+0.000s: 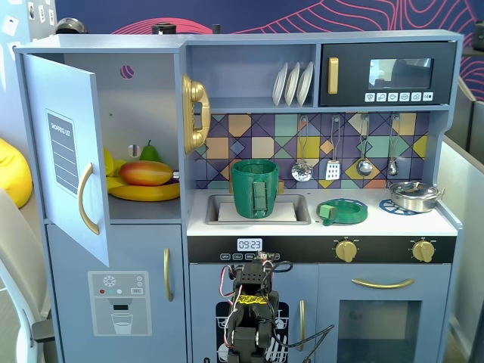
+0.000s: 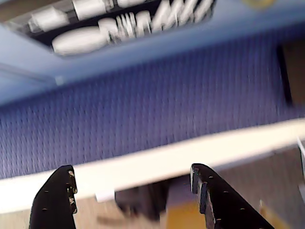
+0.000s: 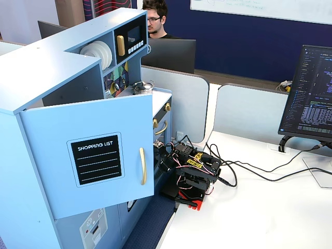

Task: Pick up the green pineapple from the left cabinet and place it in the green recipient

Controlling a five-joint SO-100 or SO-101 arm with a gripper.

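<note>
Black angular fingers (image 2: 57,195) of the empty hand (image 2: 133,183) spread apart over blurred, dotted blue fabric (image 2: 157,95)

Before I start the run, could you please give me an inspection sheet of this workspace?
Surface: white desk, bare near the arm.
Job's things: cabinet door open; pineapple not seen among the fruit; green pot upright in the sink.
Clutter: mango, bananas, pear in the cabinet; flat green dish; steel pan.
Gripper: open, empty, arm folded low.
Cables: black leads trail across the desk.
Surroundings: person behind, monitor at right.
</note>
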